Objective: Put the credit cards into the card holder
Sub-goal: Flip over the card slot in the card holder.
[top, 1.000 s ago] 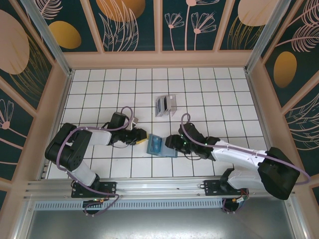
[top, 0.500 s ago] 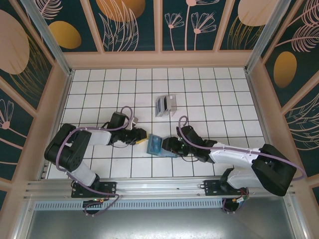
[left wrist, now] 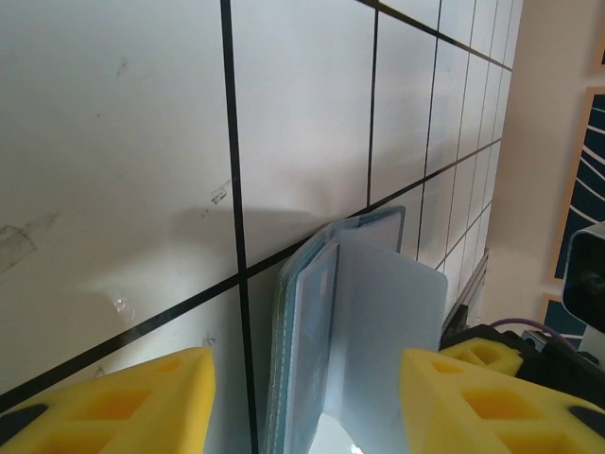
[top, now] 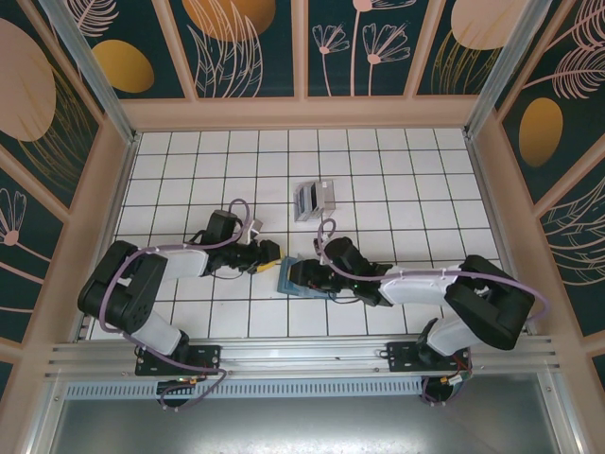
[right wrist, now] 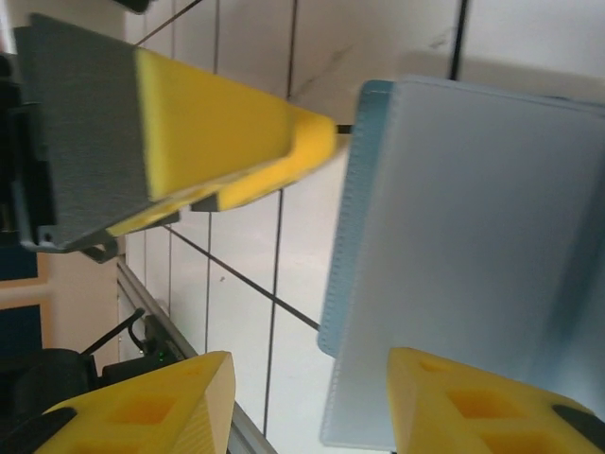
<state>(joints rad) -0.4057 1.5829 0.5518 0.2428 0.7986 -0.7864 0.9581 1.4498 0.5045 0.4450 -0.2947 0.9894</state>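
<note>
Top view, near edge: both arm bases bolted along the rail, each arm reaching inward over the white tiled bench (top: 397, 170); the left pincer (top: 268, 253) and the right pincer (top: 298, 274) meet near the middle of the bench, in its near half, pointing at each other; the card holder (top: 288, 281) lies on the tiles there, teal, under the tip of the right pincer and just beside the yellow tips of the left one; left wrist view: left pincer (left wrist: 304, 364) stands wide, yellow pads at both lower corners, neither pad pressing anything; the card holder (left wrist: 302, 284) sits in the gap between them, open like a book, one edge down on the tiles, a pale leaf (left wrist: 392, 331) sticking up from it, inner sleeve or card cannot tell; right wrist view: right pincer (right wrist: 310, 364) also apart, not clamped; bare tile shows between one pad and the stitched edge of the card holder (right wrist: 473, 218), the other pad lies in front of the holder's pale inner face, touching or not cannot tell; a yellow finger of the left pincer (right wrist: 227, 123) comes in from above, tip just beside the holder's corner; farther out in the top view, the credit cards (top: 314, 200) sit in a small grey striped cluster on the bench, apart from the holder and both pincers, none held; beyond them more bare tiles, then the wooden frame and dark floral wall panels (top: 246, 47).
</note>
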